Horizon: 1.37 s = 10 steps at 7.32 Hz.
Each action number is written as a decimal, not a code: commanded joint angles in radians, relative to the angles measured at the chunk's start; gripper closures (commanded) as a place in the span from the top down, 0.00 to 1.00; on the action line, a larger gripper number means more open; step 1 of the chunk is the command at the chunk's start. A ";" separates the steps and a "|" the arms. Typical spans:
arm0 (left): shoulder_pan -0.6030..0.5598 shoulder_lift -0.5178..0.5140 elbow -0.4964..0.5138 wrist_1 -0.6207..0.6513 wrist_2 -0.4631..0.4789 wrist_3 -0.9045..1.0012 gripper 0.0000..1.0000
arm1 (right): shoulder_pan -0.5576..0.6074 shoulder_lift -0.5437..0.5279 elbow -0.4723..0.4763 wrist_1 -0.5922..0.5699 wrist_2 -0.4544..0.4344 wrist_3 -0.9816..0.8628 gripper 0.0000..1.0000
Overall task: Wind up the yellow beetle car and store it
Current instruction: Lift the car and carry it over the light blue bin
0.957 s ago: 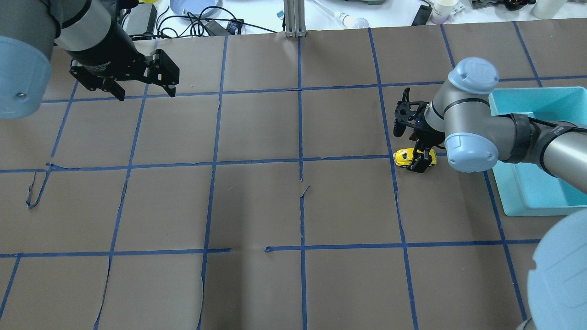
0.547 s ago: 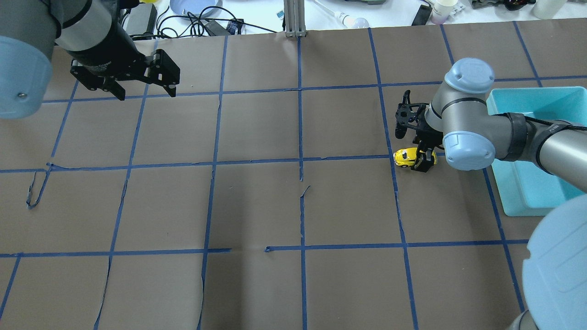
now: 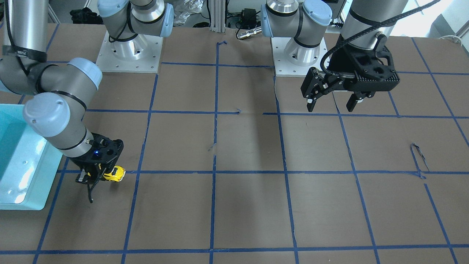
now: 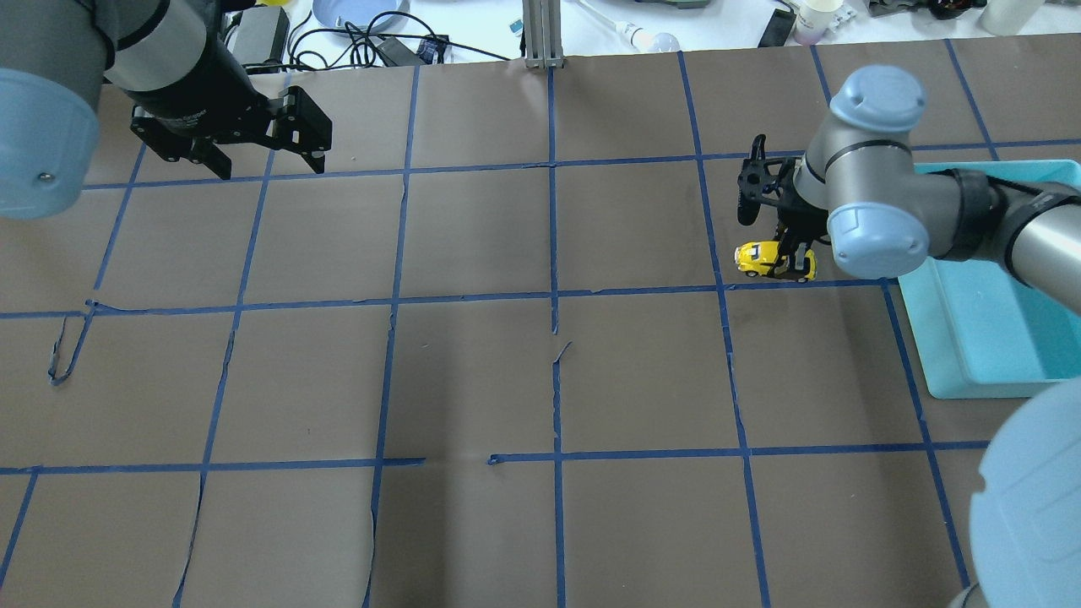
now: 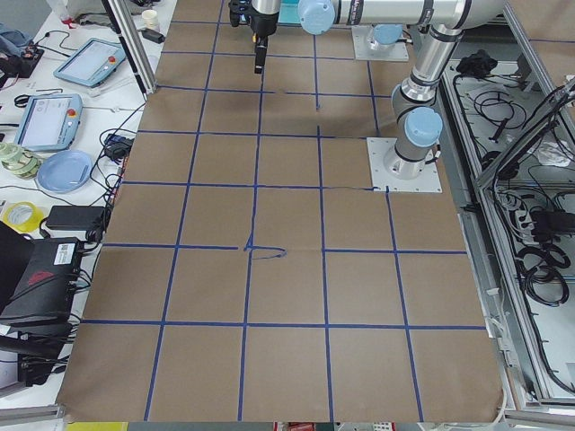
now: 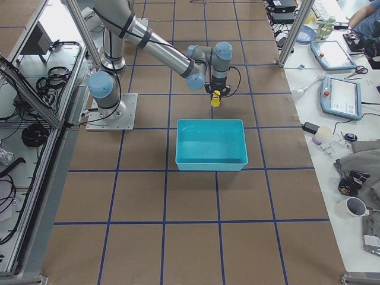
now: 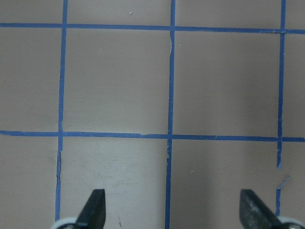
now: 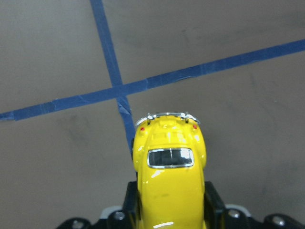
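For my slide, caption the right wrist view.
Right gripper shut on the yellow beetle car, blue tape crossing on brown paper ahead.

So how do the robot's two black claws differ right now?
The left gripper stands open and empty; the right gripper is shut on the small yellow toy beetle car. The left gripper hangs over bare brown paper; the right gripper is beside the turquoise plastic bin. Both are black and two-fingered.
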 commanded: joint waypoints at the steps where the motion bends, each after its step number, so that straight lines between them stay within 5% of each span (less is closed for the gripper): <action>1: 0.000 0.000 0.000 0.000 0.000 0.000 1.00 | -0.013 -0.044 -0.241 0.341 -0.066 0.001 0.00; 3: 0.000 -0.002 0.000 0.000 0.000 0.000 1.00 | -0.106 -0.050 -0.314 0.414 -0.093 -0.004 0.00; 6: 0.000 -0.003 0.000 0.006 0.000 0.000 1.00 | -0.275 -0.047 -0.291 0.401 -0.086 -0.445 0.00; 8: 0.000 -0.002 -0.001 0.011 0.000 -0.001 1.00 | -0.410 -0.035 -0.201 0.351 -0.055 -0.605 0.00; 10: 0.000 -0.003 -0.001 0.011 0.000 0.000 1.00 | -0.424 -0.018 -0.066 0.172 -0.069 -0.624 0.00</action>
